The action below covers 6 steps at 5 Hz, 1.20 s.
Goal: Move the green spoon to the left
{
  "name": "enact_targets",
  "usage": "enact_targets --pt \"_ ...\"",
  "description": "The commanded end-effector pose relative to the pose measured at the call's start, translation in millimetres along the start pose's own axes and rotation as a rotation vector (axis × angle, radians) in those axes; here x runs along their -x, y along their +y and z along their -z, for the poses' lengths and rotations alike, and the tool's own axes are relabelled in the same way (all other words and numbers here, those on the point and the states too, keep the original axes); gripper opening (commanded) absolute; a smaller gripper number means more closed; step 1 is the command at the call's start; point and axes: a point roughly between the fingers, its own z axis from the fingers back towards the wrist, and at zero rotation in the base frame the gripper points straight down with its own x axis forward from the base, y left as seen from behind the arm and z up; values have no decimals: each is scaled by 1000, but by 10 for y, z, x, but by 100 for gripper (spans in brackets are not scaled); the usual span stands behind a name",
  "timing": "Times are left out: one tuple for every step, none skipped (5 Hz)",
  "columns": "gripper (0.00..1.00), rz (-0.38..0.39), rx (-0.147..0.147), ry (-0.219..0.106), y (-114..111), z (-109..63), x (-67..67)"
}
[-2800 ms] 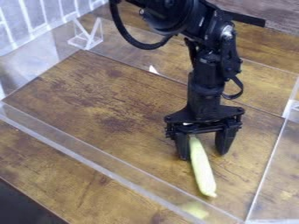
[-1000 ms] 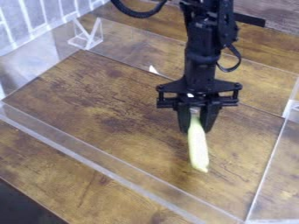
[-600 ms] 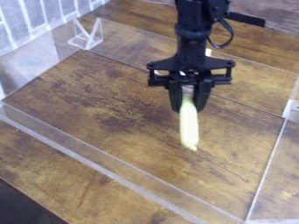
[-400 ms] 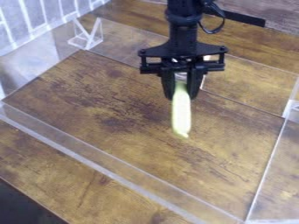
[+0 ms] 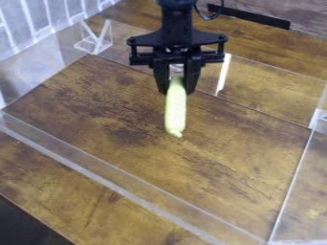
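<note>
I've carried the green spoon (image 5: 175, 111) leftward off the table (image 5: 76, 105); gripper (image 5: 177, 84) pinching its light, stiff, slippery handle top.

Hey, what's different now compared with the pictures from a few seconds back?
The gripper has carried the green spoon up off the wooden table and toward the left and back of the picture. Earlier the spoon lay on the wood at the lower right with the gripper just closing on its upper end; now it hangs lifted from the shut gripper. The clear stand at the back left stayed put.
</note>
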Motion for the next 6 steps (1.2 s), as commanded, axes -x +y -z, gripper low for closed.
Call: enact_targets --pt "0 -19 35 -88 56 -275 -97" --pt "0 -25 18 -99 95 -255 -123" --pt "0 -32 7 -106 98 -231 -138" --pt "0 -38 -4 -111 99 -212 -152" --pt "0 -42 -15 -115 95 -191 -164" --pt "0 -43 -28 -123 111 -174 -175"
